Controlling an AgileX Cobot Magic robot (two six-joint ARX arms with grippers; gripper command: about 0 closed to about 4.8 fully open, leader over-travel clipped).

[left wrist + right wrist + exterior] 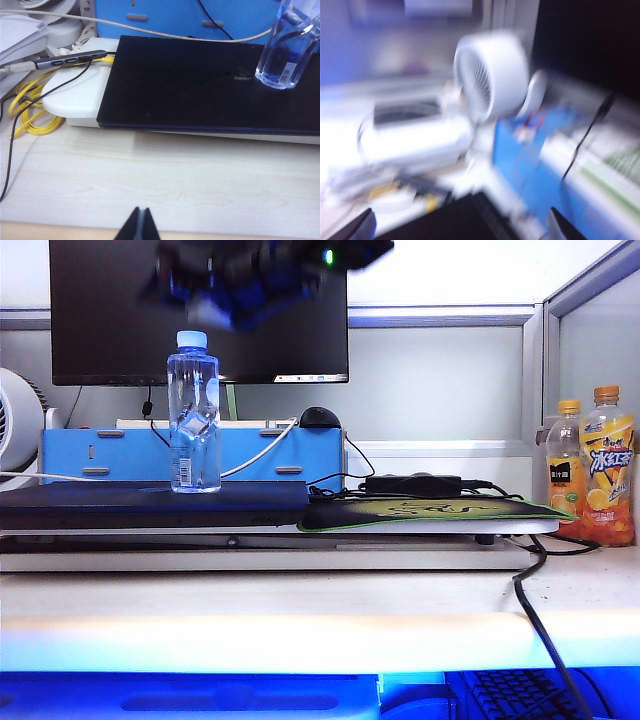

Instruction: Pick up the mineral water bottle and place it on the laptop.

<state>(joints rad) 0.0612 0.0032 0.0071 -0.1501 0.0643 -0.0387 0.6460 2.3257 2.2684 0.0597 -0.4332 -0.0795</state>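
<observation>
standing: bottle upright on the laptop, toward its right half, nothing touching it.
task: reads as done, bottle already on the lid.
right gripper: high above the bottle in front of the monitor, blurred; right wrist view shows both fingertips far apart with nothing between them, so wide and empty.
left gripper: low over the bare desk, well short of the laptop; jaws pressed together, holding nothing.
bottle contents: clear water nearly to the neck, light blue cap on, so sealed; no spill risk unless it tips.
handling: likely moderately heavy for its size, thin plastic walls that give under a hard squeeze, smooth and a bit slippery; tall with a narrow base, so easy to knock over.
grip spot: mid-body above the label, jaws level, if a regrasp is needed.
left wrist view: bottle base sits flat on the lid, about midway between the near and far edges.
other containers: two orange-capped drinks at far right, full, capped, side by side.
</observation>
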